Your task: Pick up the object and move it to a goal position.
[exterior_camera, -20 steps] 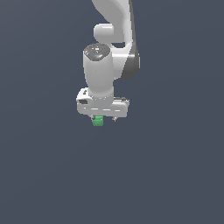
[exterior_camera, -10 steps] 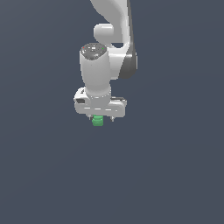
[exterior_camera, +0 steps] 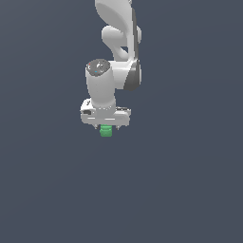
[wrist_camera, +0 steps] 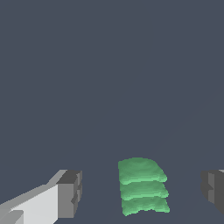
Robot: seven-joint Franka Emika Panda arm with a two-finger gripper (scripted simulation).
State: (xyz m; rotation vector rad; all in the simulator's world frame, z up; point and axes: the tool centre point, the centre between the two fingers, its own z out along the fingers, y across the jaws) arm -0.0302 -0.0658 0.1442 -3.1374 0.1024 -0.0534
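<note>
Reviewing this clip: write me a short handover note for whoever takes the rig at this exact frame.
Pincer: open, fingers wide apart, one on each side of the green block, not touching it.
Block: sits between the fingers in the wrist view; in the exterior view it shows just below the pincer.
Done: pincer lined up around the block.
Left: close on it, lift, carry to the goal. No goal marker is visible in either view.

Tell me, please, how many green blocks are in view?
1: the small green ridged block sits between the white gripper fingers, clear gaps either side; none other visible.
</note>
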